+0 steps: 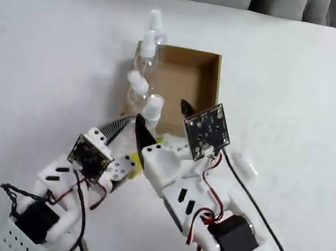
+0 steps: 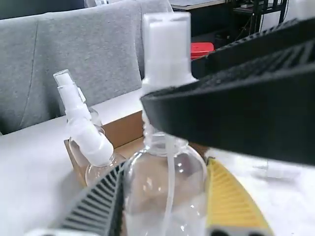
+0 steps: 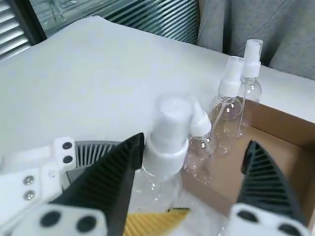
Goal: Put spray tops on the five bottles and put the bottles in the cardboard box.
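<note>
**Capped bottle poised at the box's near corner**

The left gripper [image 2: 167, 169] clamps the clear bottle [image 2: 165, 189] low on its body, one grey ribbed finger and one yellow finger pressed against opposite sides. The bottle stands upright, long axis vertical, with its white spray top [image 2: 166, 44] seated on the neck. The right gripper [image 3: 196, 143] comes in from above, jaws spread wide and holding nothing. One black jaw sits just beside the spray top and the other is well apart from it, out over the cardboard box [image 1: 217, 82].

From the high view, the held bottle is at the box's near left corner, so the box lies directly ahead of the left arm, away from both bases. Three other bottles [image 3: 227, 105], all capped, line the box's left wall and appear to stand inside it. A loose white piece [image 1: 246, 166], likely another spray top, lies on the table [image 1: 52, 48] beside the right arm.

The left arm, already holding the bottle, looks best placed for a short carry forward into the box. The lined-up bottles just beyond could be knocked.
</note>
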